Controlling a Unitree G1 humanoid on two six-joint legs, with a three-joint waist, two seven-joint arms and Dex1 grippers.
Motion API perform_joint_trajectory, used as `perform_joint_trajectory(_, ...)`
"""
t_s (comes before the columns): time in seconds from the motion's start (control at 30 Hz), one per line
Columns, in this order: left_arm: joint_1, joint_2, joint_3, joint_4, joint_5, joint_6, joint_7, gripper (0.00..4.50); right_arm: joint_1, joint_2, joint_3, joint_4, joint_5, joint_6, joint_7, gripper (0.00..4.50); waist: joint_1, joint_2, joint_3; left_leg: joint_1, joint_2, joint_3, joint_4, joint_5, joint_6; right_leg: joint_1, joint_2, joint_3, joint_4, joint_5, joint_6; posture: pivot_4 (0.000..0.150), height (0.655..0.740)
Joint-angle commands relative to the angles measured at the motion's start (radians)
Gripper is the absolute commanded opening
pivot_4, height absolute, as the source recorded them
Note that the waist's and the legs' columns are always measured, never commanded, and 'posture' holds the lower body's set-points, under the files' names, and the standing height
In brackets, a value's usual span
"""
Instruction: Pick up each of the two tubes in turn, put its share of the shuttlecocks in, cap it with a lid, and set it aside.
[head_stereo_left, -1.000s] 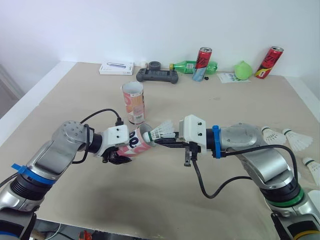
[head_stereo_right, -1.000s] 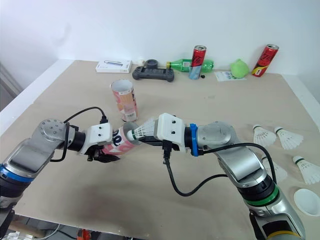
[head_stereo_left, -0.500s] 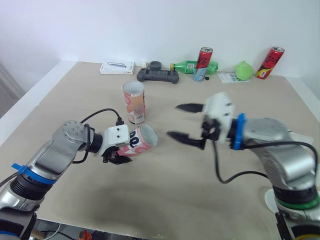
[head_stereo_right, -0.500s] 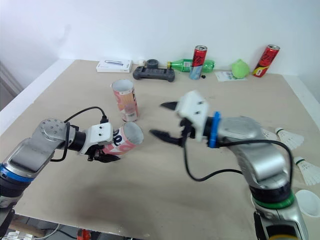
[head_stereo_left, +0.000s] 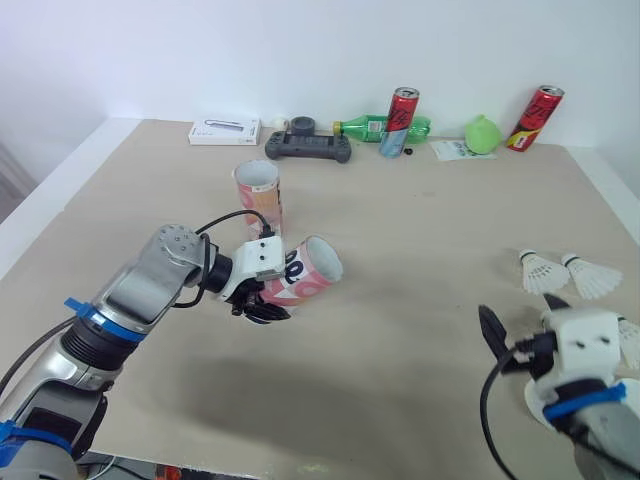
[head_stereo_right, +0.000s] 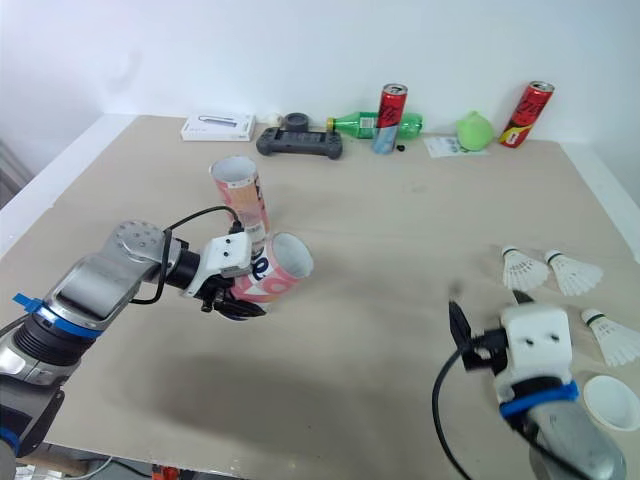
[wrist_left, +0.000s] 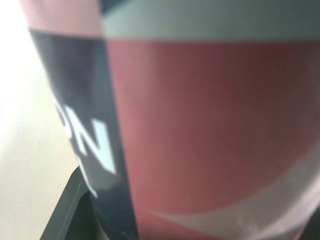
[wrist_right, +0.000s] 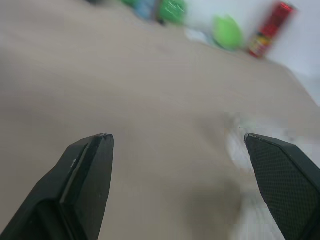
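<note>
Left eye view: left fingers (head_stereo_left: 258, 311) clamp a pink-and-white cardboard tube (head_stereo_left: 308, 279), tilted above the desk (head_stereo_left: 420, 210) beside the second, upright pink tube (head_stereo_left: 257, 196). Right fingers (wrist_right: 85, 170) spread empty near loose white feathered shuttlecocks (head_stereo_left: 536, 268); filling looks unfinished, neither tube capped.

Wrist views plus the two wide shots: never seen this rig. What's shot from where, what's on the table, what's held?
A two-armed humanoid. The wide shots come from its head camera; each close shot from a wrist. The left claw is shut on a tilted pink tube. The right claw is open and empty, near loose shuttlecocks. Also on the table: a second tube standing, two cans, a green bottle and a controller at the far edge.
</note>
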Motion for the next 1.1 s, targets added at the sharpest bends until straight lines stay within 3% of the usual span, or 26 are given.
perform_joint_trajectory(0.03,-0.025,-0.015,-0.019,0.017,0.012,-0.026,-0.003,2.50,0.102,0.074,0.004,-0.027,-0.053,-0.147,-0.043,4.47,0.001,0.000,0.000,0.000,0.002,0.000,0.000,0.001,-0.001,0.000,0.001,0.000,0.000,-0.001,-0.002,0.150,0.7400)
perform_joint_trajectory(0.23,-0.040,-0.036,-0.061,0.071,0.051,-0.069,-0.014,2.50,0.153,0.145,0.055,0.051,-0.093,-0.177,-0.087,4.47,0.000,0.001,0.000,0.002,0.003,0.001,0.001,0.004,-0.005,0.000,-0.006,-0.001,-0.002,-0.002,-0.003,0.150,0.7400)
perform_joint_trajectory(0.43,-0.047,-0.042,-0.066,0.089,0.059,-0.088,-0.023,2.50,0.009,0.134,0.105,0.159,-0.144,-0.091,-0.155,4.47,0.001,0.002,-0.001,0.001,0.002,0.003,0.002,0.005,-0.005,0.001,-0.009,0.000,-0.003,-0.002,-0.003,0.150,0.7400)
perform_joint_trajectory(0.93,-0.005,-0.013,-0.037,0.019,0.050,-0.049,-0.001,2.50,-0.300,0.081,0.010,0.337,-0.115,0.117,-0.253,4.47,0.006,0.003,-0.002,0.002,-0.003,-0.001,0.001,0.004,-0.003,0.007,-0.003,0.000,-0.001,0.002,-0.006,0.150,0.7400)
perform_joint_trajectory(1.03,0.005,-0.003,-0.028,0.003,0.047,-0.042,0.006,2.50,-0.343,0.075,-0.013,0.360,-0.092,0.160,-0.262,3.77,0.005,0.003,-0.002,0.003,-0.002,-0.001,0.001,0.004,-0.003,0.007,-0.002,0.000,-0.001,0.002,-0.006,0.150,0.7400)
perform_joint_trajectory(1.1,0.009,0.001,-0.027,-0.004,0.044,-0.038,0.010,2.50,-0.353,0.074,-0.017,0.364,-0.087,0.172,-0.265,2.90,0.005,0.003,-0.002,0.004,-0.002,-0.001,0.001,0.004,-0.003,0.007,-0.001,0.000,-0.001,0.002,-0.006,0.150,0.7400)
